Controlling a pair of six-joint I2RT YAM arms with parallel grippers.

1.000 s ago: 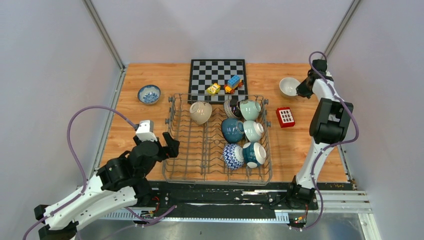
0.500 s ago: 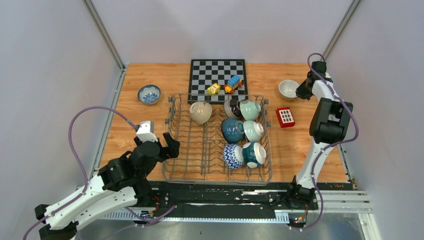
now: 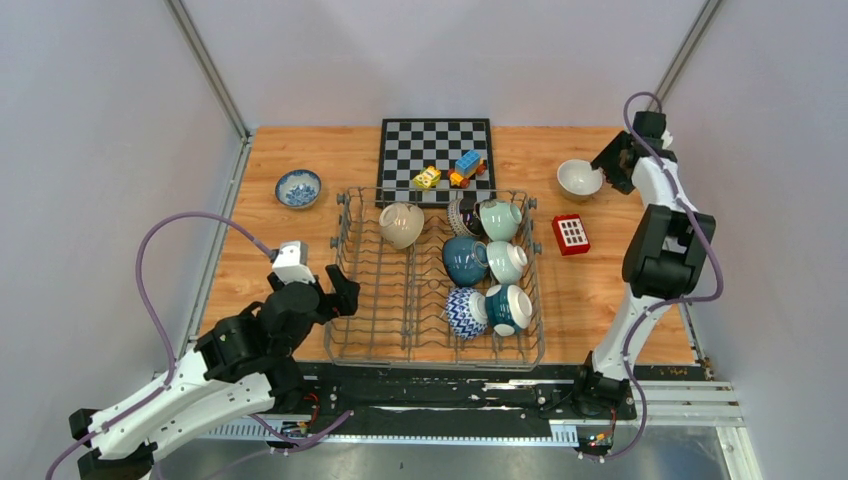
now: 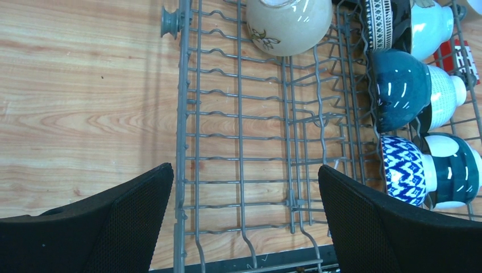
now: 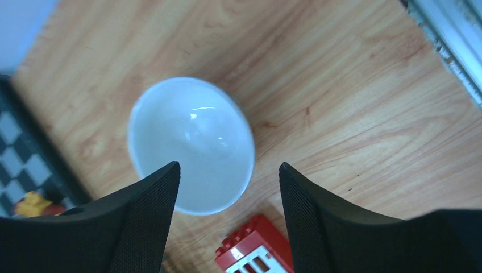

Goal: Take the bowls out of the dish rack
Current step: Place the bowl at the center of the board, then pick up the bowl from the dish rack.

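Note:
The grey wire dish rack point(image 3: 380, 300) stands mid-table. Several bowls lie in it: a cream one point(image 3: 400, 224) at the back, then dark-patterned point(image 3: 460, 213), mint point(image 3: 499, 218), dark teal point(image 3: 463, 260) and blue zigzag point(image 3: 464, 311) ones on its right side. A blue-and-white bowl point(image 3: 298, 187) sits upright on the table at far left. A white bowl point(image 3: 579, 176) point(image 5: 190, 145) rests upright at far right. My right gripper point(image 3: 612, 165) point(image 5: 227, 166) hovers open just over its rim, holding nothing. My left gripper point(image 3: 340, 290) point(image 4: 245, 168) hangs open over the rack's near-left corner point(image 4: 182, 170), empty.
A chessboard point(image 3: 436, 150) behind the rack carries small toy blocks point(image 3: 455, 170). A red block point(image 3: 570, 233) point(image 5: 256, 253) lies between the white bowl and the rack. Grey walls close in both sides and the back.
My right gripper has opened and let go of the white bowl, which now sits on the table, and has risen a little. The left arm has not moved.

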